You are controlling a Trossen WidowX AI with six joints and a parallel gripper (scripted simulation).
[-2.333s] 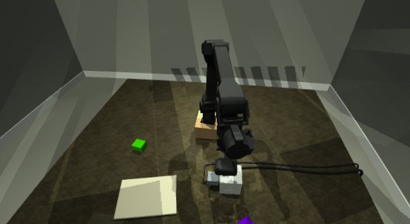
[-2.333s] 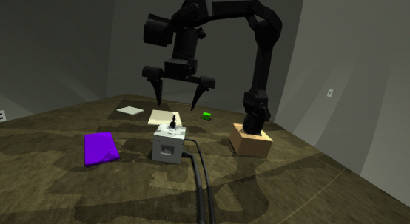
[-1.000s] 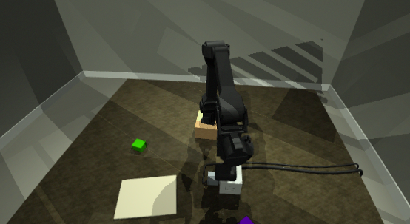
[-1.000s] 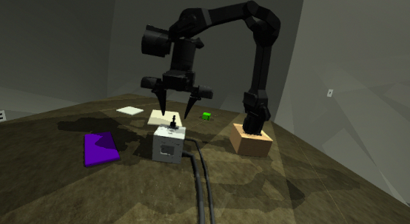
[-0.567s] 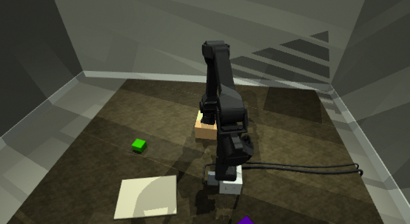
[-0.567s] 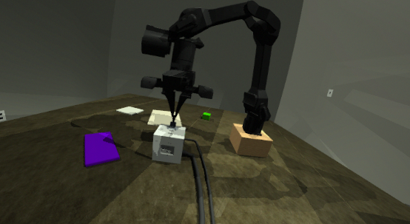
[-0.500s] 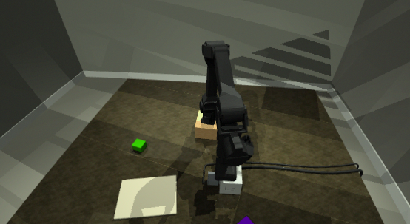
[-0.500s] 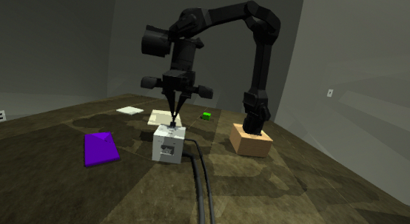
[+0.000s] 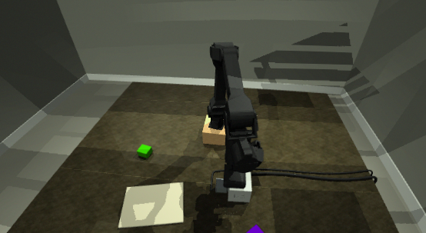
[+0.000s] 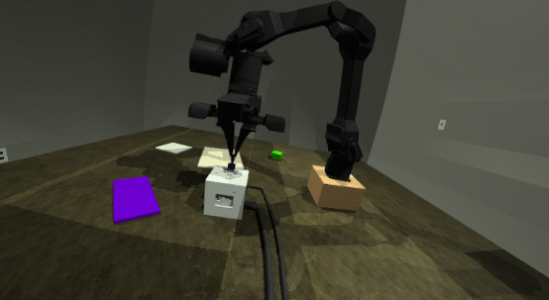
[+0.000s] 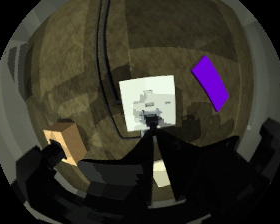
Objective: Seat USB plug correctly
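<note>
The white power cube (image 9: 240,196) (image 10: 224,196) (image 11: 163,88) stands on the table, with slots in its top and an opening in one side. The dark USB plug (image 10: 231,166) (image 11: 152,120) stands upright at the top of the cube, near one edge. My gripper (image 10: 233,159) (image 11: 153,132) points straight down over the cube and is shut on the plug. In the top view the arm hides the plug and the fingertips. How deep the plug sits and which way round it is cannot be seen.
Two black cables (image 9: 307,176) (image 10: 266,239) (image 11: 103,60) run beside the cube. A purple slab (image 10: 135,199) (image 11: 211,84) lies on one side, a cream sheet (image 9: 171,204) (image 10: 205,160) on another. A green block (image 9: 144,151) (image 10: 276,155) lies farther off. The arm's base stands on a wooden block (image 9: 214,138) (image 10: 334,195) (image 11: 74,140).
</note>
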